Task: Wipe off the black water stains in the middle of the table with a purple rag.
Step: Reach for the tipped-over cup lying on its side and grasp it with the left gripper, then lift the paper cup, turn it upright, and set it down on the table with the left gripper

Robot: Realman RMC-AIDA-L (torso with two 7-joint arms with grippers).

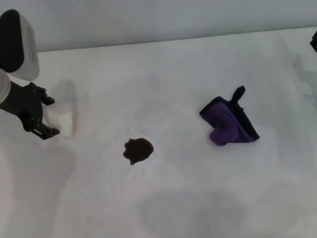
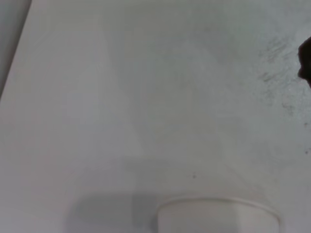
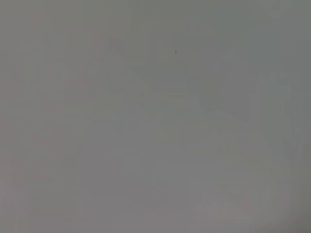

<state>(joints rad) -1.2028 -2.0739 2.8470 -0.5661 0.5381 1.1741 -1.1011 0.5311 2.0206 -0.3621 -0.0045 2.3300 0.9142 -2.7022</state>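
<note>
The black water stains (image 1: 138,150) form one dark lobed blotch in the middle of the white table (image 1: 178,89); its edge also shows in the left wrist view as the stain (image 2: 306,63). The purple rag (image 1: 229,122) lies crumpled to the right of the blotch, black border and loop tab pointing away. My left gripper (image 1: 49,115) is at the far left, open, its black fingers either side of a white paper cup (image 1: 66,119). Only a dark tip of my right gripper (image 1: 314,40) shows at the right edge, far from the rag.
The white paper cup (image 2: 218,213) lies on its side on the table, left of the stain. The table's straight far edge runs along the back. The right wrist view shows only a plain grey surface.
</note>
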